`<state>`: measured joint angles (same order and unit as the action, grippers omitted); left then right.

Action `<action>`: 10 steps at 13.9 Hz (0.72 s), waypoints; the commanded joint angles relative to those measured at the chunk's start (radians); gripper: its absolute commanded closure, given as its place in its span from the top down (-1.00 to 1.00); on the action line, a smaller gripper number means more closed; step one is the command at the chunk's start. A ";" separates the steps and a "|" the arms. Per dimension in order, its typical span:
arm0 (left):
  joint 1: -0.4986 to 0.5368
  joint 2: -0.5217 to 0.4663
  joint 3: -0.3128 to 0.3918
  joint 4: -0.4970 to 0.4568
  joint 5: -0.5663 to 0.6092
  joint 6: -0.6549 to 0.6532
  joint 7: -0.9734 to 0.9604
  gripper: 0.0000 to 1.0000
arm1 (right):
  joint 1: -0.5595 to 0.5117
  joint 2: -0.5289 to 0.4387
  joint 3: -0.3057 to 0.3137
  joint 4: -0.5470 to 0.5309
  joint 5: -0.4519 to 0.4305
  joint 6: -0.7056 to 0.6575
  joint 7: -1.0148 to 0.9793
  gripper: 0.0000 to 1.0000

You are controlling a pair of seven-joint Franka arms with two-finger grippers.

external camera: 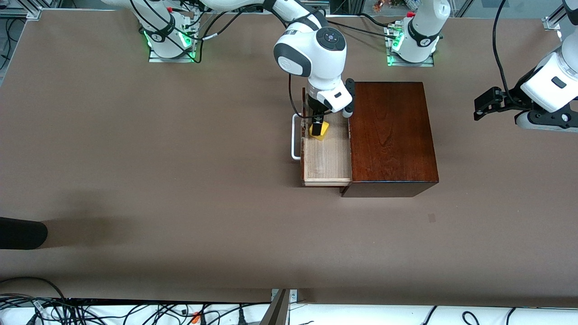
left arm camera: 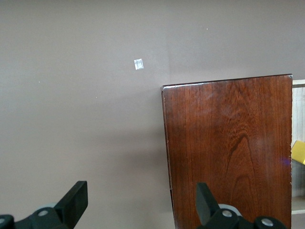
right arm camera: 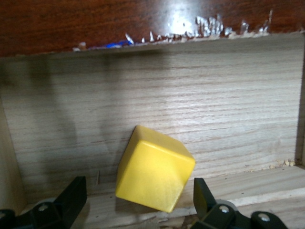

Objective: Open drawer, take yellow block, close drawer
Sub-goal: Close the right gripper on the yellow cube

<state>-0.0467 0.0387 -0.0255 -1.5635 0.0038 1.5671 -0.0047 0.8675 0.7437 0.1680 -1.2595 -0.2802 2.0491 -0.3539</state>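
The drawer (external camera: 327, 158) stands pulled out of the dark wooden box (external camera: 390, 131) toward the right arm's end of the table, its white handle (external camera: 295, 137) leading. The yellow block (external camera: 319, 134) lies on the pale drawer floor, near the middle of the handle side. My right gripper (external camera: 319, 126) reaches down over the drawer, open. Its fingers (right arm camera: 74, 193) are still well above the block (right arm camera: 155, 169). My left gripper (external camera: 483, 104) waits open in the air over the table's left-arm end, past the box (left arm camera: 228, 152).
A dark rounded object (external camera: 20, 232) pokes in at the right arm's end, nearer the front camera. A small grey mark (external camera: 432, 218) lies on the brown table nearer the front camera than the box. Cables (external camera: 135, 311) run along the edge nearest that camera.
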 commanded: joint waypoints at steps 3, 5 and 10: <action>-0.004 -0.006 0.001 0.014 0.004 -0.016 0.019 1.00 | 0.001 0.026 0.002 0.031 -0.007 0.020 0.006 0.98; -0.004 -0.002 0.002 0.023 0.005 -0.016 0.016 1.00 | 0.001 0.031 0.002 0.029 -0.005 0.020 0.015 0.98; -0.004 -0.002 0.001 0.025 0.005 -0.016 0.014 1.00 | 0.001 0.036 0.002 0.031 -0.007 0.037 0.024 0.62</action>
<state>-0.0467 0.0386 -0.0255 -1.5567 0.0038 1.5672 -0.0047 0.8674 0.7635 0.1678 -1.2594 -0.2801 2.0828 -0.3452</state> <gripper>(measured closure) 0.000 0.026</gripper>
